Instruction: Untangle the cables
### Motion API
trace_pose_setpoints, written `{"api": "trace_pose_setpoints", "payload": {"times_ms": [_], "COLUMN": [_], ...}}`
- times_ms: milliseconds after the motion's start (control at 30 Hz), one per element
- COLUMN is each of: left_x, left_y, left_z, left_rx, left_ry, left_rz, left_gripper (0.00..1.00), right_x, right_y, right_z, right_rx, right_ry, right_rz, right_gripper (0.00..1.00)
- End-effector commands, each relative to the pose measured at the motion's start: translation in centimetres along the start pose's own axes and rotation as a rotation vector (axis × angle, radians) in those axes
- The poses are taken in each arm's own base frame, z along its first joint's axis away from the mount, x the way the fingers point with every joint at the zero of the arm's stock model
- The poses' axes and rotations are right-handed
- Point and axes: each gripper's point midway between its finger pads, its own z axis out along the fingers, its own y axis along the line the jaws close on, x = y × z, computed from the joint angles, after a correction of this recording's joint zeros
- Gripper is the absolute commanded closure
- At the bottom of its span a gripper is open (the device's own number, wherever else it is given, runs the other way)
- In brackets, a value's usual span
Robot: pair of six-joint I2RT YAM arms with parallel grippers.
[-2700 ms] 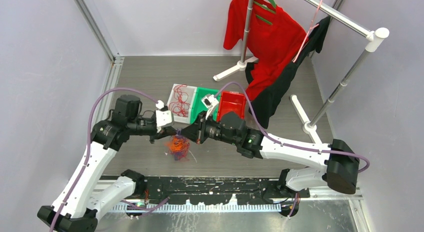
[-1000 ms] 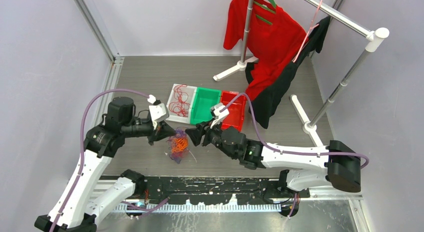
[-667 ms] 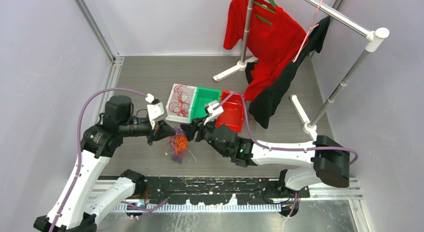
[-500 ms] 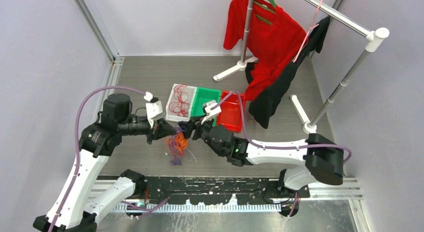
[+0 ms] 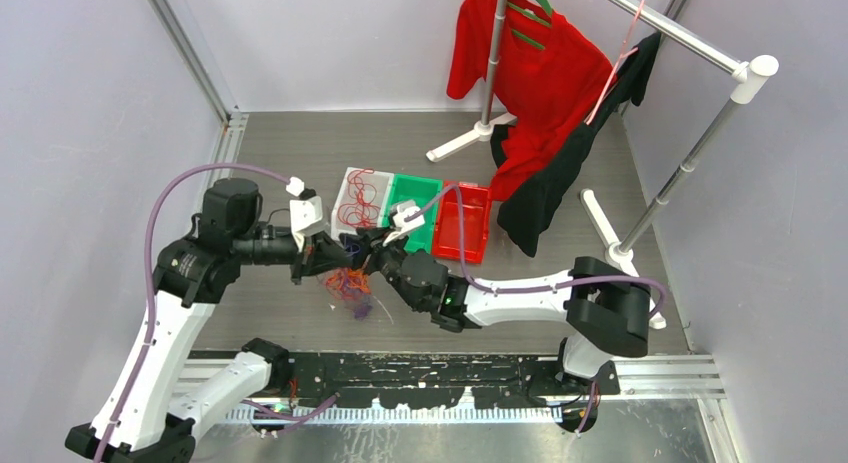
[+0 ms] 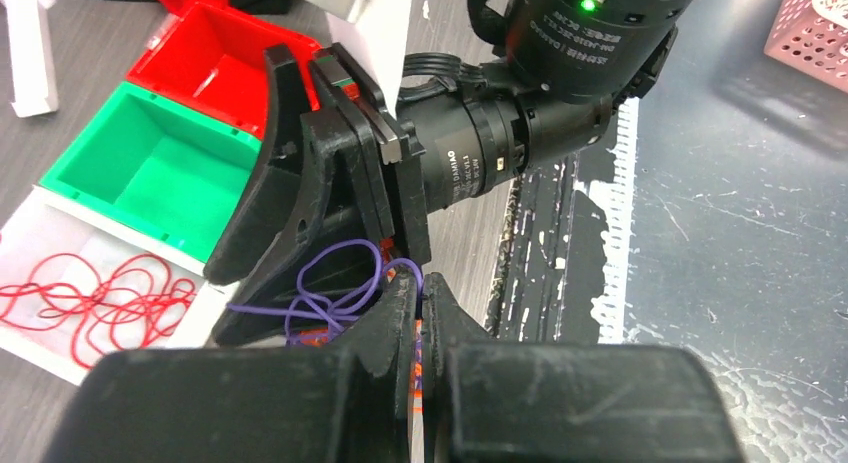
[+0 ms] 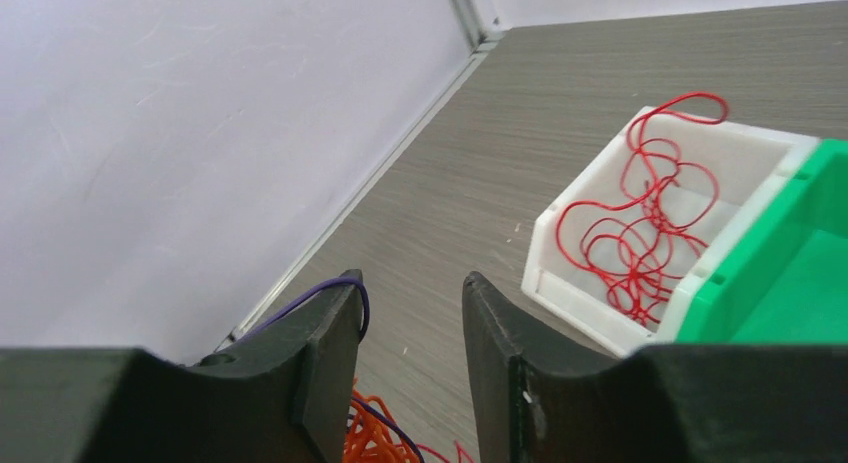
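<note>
The right gripper (image 5: 366,257) has swung in leftward from the bins' side and now sits close against the left gripper (image 5: 328,256), above the fist-sized tangle of thin red, orange and purple cables (image 5: 348,283). Its jaws have opened and stand apart, with nothing visibly between them. One purple strand (image 7: 332,289) curls over the outer edge of a finger, so I judge it is picking a loop to pull free and has no hold yet. The left gripper stays pinched together on the cables, holding them over the near-left part of the grey wood-grain tabletop (image 5: 300,148). The bundle hangs loose and knotted, mostly orange with purple loops sticking out. Red wire loops (image 7: 640,233) already lie in the white plastic bin (image 7: 560,283) just beyond.
</note>
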Motion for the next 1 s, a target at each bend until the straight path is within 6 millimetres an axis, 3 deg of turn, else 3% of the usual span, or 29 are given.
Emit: {"api": "trace_pose_setpoints", "payload": {"times_ms": [0,167,333,633,733,800,967], "left_x": [-3.4,-4.2,-3.4,-1.5,-1.1,-1.1,-1.2], "left_y": [-2.2,-3.8,-4.3,-4.6,-4.8,-4.3,-2.7], "left_z": [-1.4,-2.8,-3.3,-3.8,-3.8,-3.6,-3.4], "left_rx": [0.062,0.070,0.051,0.032,0.034,0.014,-0.068], "left_ry": [-0.073,-0.077,-0.061,-0.011,-0.008,-0.017,-0.041], "left_rz": [0.075,0.132,0.170,0.215,0.219,0.227,0.276], "left_gripper": [1.00,1.00,1.00,1.00,1.00,1.00,1.00], "right_x": [-3.3,-5.1,-6.9,-11.2,-11.8,-11.5,-8.0], "right_y": [-4.6,-10.5,-14.2,-17.6,-17.2,-15.8,-11.6], "right_z": [-0.4,-3.9,-7.7,-12.5,-12.5,-11.5,-9.6], "right_rx": [0.239,0.403,0.515,0.641,0.597,0.523,0.270], "right_ry": [-0.162,-0.227,-0.282,-0.364,-0.367,-0.318,-0.128], "right_rz": [-0.044,-0.038,-0.024,0.003,0.024,0.003,-0.047], "right_gripper": [0.58,0.64,0.67,0.74,0.74,0.69,0.54]}}
